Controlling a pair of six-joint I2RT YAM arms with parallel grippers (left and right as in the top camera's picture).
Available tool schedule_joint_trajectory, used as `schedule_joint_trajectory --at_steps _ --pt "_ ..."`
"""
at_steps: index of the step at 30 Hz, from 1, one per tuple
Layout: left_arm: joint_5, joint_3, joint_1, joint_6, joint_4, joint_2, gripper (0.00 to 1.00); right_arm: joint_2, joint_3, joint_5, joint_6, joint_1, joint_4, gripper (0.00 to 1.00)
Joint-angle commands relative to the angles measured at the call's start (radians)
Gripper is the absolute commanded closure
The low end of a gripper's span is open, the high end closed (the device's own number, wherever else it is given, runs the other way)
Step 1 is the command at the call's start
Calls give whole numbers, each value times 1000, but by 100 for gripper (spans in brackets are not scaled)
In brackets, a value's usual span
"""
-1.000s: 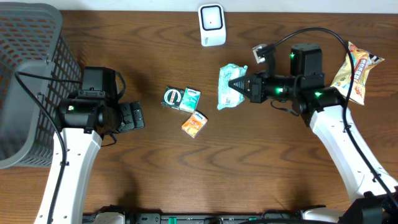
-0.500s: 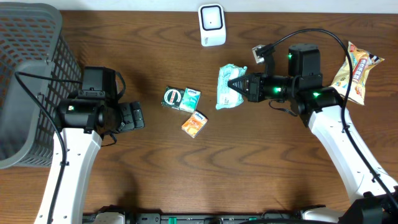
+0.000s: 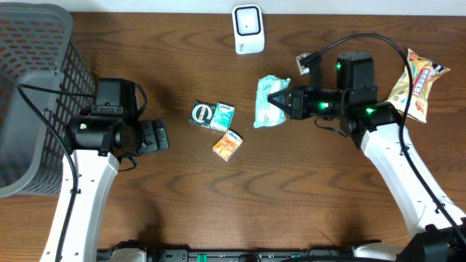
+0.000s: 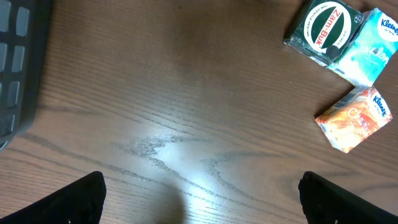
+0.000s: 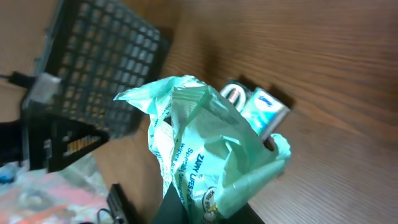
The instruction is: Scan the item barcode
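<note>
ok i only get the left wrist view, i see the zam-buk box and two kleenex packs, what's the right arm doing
observer: the right pincer is shut on a pale green packet, off to the right of the Zam-Buk box.
operator: where's the scanner
observer: a white device, likely the scanner, stands at the far side, beyond the packet.
operator: any barcode showing on the packet
observer: not in the right wrist view; it shows crumpled wrapper with some print, but no barcode.
</note>
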Motion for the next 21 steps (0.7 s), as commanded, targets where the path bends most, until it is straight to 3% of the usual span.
schedule_joint_trajectory --at_steps 1,11,21 --pt "-5 -5 -3 -13 -2 3 2 -3 5 145 12 34 -9 99" --pt "-5 -5 -3 -13 -2 3 3 10 8 661 45 96 -85 99" --pt "-5 -5 -3 -13 -2 3 2 60 8 1087 -132 102 -183 99"
